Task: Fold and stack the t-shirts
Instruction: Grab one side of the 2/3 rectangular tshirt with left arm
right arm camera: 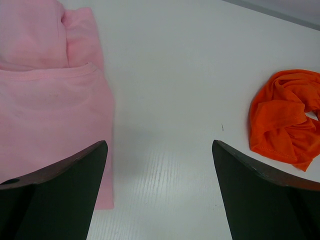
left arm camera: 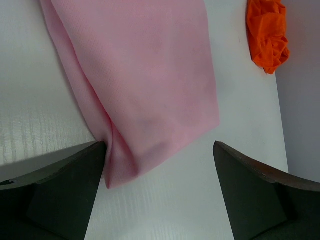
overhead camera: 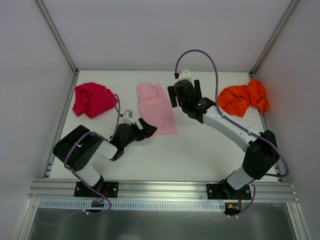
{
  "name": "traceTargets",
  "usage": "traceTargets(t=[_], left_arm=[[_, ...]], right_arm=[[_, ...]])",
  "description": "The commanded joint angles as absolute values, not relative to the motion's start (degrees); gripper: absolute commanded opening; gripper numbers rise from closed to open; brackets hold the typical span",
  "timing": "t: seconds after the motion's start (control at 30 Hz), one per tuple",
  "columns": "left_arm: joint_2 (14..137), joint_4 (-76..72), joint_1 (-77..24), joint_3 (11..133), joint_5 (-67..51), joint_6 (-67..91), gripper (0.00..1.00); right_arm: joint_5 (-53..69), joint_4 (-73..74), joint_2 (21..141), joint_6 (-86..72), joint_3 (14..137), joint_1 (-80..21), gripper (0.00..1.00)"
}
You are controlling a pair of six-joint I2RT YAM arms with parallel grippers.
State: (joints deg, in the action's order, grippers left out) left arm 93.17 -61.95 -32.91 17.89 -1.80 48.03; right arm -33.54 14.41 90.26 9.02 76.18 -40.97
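Note:
The light pink t-shirt [overhead camera: 156, 107] lies folded into a long strip at the table's middle. The magenta-red t-shirt [overhead camera: 92, 99] is crumpled at the back left, and the orange t-shirt [overhead camera: 243, 98] is crumpled at the back right. My left gripper [overhead camera: 146, 129] is open at the pink shirt's near corner. In the left wrist view that corner [left arm camera: 117, 167] lies between the jaws [left arm camera: 160, 170], against the left finger [left arm camera: 65, 190]. My right gripper [overhead camera: 184, 95] hovers open over bare table just right of the pink shirt [right arm camera: 50, 110]; nothing is between its fingers [right arm camera: 159, 165].
The white table [overhead camera: 200, 155] is walled by white panels at the back and both sides. A metal rail [overhead camera: 160, 189] runs along the near edge by the arm bases. The orange shirt [right arm camera: 285, 117] lies to the right of the right gripper.

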Motion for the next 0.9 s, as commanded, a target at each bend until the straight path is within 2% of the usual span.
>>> traceTargets(t=[0.0, 0.07, 0.17, 0.27, 0.3, 0.4, 0.43, 0.53, 0.57, 0.63, 0.77, 0.87], left_arm=[[94.1, -67.5, -32.1, 16.5, -5.2, 49.1, 0.88], [94.2, -67.8, -31.9, 16.3, -6.1, 49.7, 0.84], [94.7, -69.0, -31.5, 16.2, -8.1, 50.7, 0.94], [96.5, -71.2, -30.9, 16.4, -10.6, 51.6, 0.93], [97.4, -72.3, -30.9, 16.5, -11.4, 51.9, 0.90], [102.7, -78.6, -29.9, 16.6, -14.6, 54.0, 0.67], [105.2, -80.4, -29.4, 16.4, -15.0, 54.6, 0.62], [107.8, -84.8, -28.9, 16.3, -16.3, 55.3, 0.53], [107.8, -84.8, -28.8, 16.3, -16.4, 55.2, 0.47], [107.1, -84.6, -28.8, 16.0, -16.3, 54.9, 0.43], [104.8, -82.7, -28.6, 15.7, -16.0, 54.0, 0.24], [102.2, -81.0, -28.6, 15.3, -15.8, 53.4, 0.02]], right_arm=[[-34.0, 14.1, 88.2, 8.1, 78.4, -40.7, 0.91], [-34.2, 14.3, 87.8, 8.2, 78.4, -40.7, 0.91], [-34.4, 14.2, 87.3, 8.2, 78.2, -40.7, 0.91], [-34.4, 14.3, 86.8, 8.3, 78.1, -40.6, 0.91], [-34.4, 14.2, 86.7, 8.3, 78.1, -40.6, 0.91], [-34.4, 14.2, 86.4, 8.3, 78.0, -40.5, 0.91], [-34.5, 14.2, 86.3, 8.4, 78.0, -40.5, 0.91], [-34.4, 14.1, 86.3, 8.4, 77.7, -40.3, 0.91], [-34.3, 14.0, 86.2, 8.4, 77.6, -40.3, 0.91], [-34.2, 14.0, 86.3, 8.3, 77.6, -40.3, 0.91], [-34.3, 13.9, 86.3, 8.4, 77.4, -40.1, 0.91], [-34.0, 13.9, 86.4, 8.3, 77.4, -40.0, 0.91]])
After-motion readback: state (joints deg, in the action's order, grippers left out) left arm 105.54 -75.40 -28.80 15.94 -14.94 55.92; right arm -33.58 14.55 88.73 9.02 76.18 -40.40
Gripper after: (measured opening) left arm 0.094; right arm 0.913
